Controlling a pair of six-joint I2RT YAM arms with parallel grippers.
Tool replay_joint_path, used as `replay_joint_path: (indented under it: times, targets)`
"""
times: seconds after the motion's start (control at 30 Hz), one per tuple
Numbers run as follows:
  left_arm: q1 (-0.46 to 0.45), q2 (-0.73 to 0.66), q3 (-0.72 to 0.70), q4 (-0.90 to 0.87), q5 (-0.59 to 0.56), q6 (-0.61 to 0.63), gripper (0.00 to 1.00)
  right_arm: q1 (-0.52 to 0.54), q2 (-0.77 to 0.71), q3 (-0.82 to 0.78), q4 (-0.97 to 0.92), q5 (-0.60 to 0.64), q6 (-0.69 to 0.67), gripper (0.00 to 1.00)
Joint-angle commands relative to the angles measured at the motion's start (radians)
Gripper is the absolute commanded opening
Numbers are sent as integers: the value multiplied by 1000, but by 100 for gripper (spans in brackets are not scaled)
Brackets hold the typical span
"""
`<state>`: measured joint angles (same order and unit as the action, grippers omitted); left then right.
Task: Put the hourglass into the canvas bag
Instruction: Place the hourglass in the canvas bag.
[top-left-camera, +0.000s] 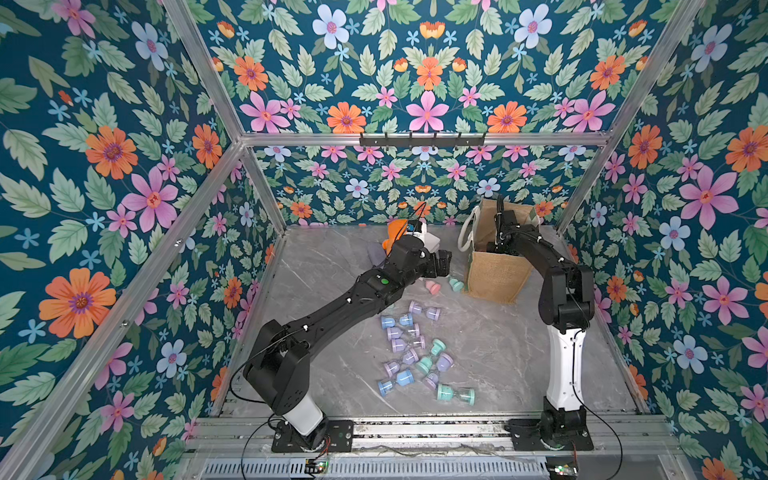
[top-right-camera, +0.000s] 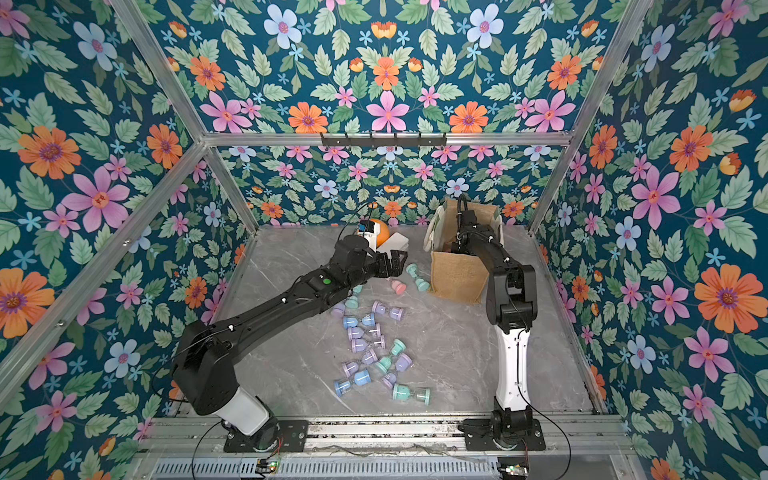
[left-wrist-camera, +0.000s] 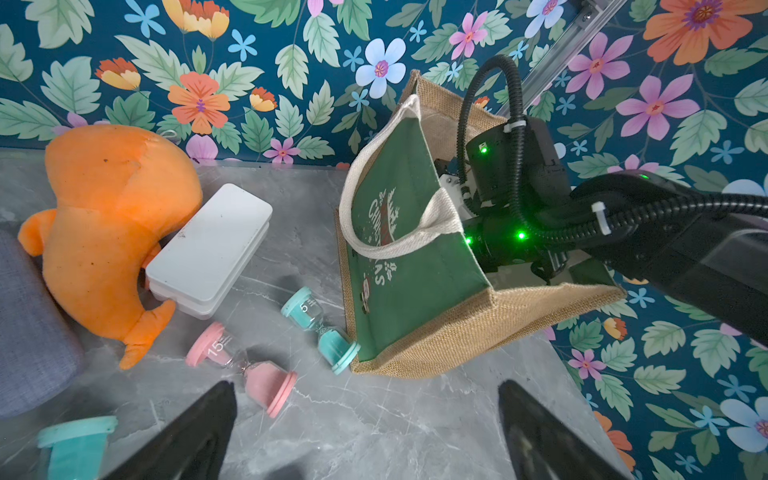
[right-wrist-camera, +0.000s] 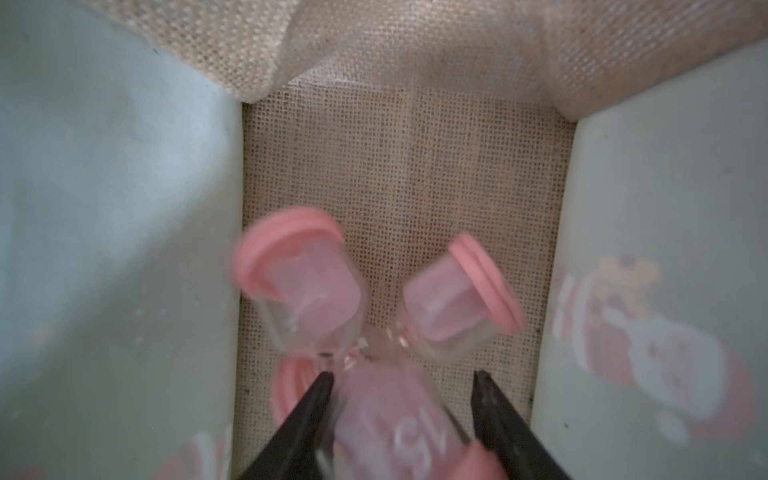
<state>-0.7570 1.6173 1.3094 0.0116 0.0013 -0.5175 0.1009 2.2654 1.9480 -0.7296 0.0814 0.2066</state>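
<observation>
1. Closest up, inside bag (right-wrist-camera: 399, 166): pink hourglass (right-wrist-camera: 399, 432) marked 15, blurred. Lies between fingers (right-wrist-camera: 299, 424) of right gripper (right-wrist-camera: 401, 374), over bag's jute floor.
2. Right gripper: reaches down through bag's mouth, hidden below rim in both top views. Stands partly open, wider than that hourglass, with gap showing at one finger. Grips nothing that can be made out.
3. Crossing it on bag's floor: second pink hourglass (right-wrist-camera: 453, 299).
4. Left gripper (left-wrist-camera: 365, 386): hovers over table (left-wrist-camera: 395, 415) beside bag's green side. Gapes wide, holds nothing.
5. Touching bag's bottom corner on that side: teal hourglass (left-wrist-camera: 320, 328), lying flat. Just beyond it from bag: loose pink hourglass (left-wrist-camera: 241, 368), also flat.
6. Farther from bag on same side: white case (left-wrist-camera: 208, 249), touching orange plush (left-wrist-camera: 112, 232).
7. Well apart from bag, on its near side: heap of hourglasses (top-left-camera: 411, 353) in purple, blue and teal, all lying down on table.
</observation>
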Motion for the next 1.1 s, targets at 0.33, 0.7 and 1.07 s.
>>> replay_joint_path:
  times: [0.33,0.7,1.07]
  targets:
    - [1,-31,-8,30,4,-1,100,2,-95,35,-45,-48,23,68]
    - [2,-109,-87,54,19,-26,100,2,-302,28,-92,-207,98,81]
    - [1,-271,-235,19,12,-21,100,98,-571,-52,-179,-170,142,83]
